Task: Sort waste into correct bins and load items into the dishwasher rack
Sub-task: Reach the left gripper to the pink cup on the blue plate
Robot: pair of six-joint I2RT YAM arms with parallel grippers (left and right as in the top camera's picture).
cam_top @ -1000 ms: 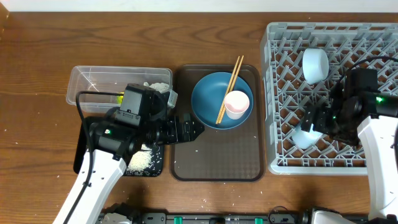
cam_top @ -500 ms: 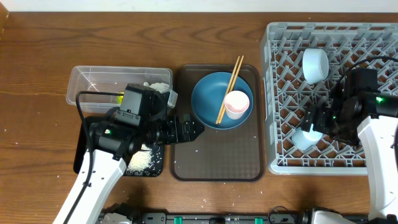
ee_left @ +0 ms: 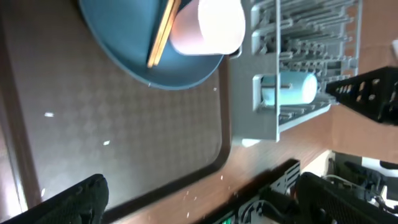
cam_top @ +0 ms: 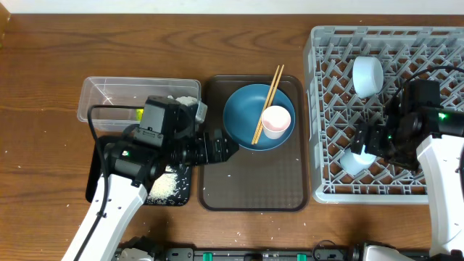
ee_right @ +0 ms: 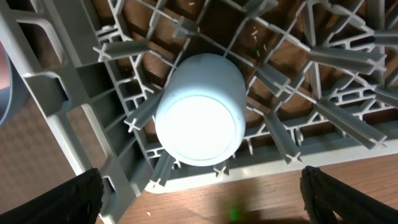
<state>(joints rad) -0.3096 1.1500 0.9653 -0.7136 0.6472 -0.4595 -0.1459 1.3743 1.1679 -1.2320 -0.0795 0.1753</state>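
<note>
table (cam_top: 43, 72): wood grain, slight sheen
dishwasher rack (cam_top: 317, 145): grey moulded plastic, matt
plate (cam_top: 239, 119): smooth, glossy
chopsticks (cam_top: 267, 107): bare pale wood
tub (cam_top: 138, 81): clear glossy plastic
serving tray (cam_top: 254, 181): finely textured, matt

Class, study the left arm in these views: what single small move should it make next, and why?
Probably ease the left tool forward towards the pale pink cup standing on the dark blue plate. The tool is open and empty above the brown tray, facing the plate, and the cup is not yet in the rack.
</note>
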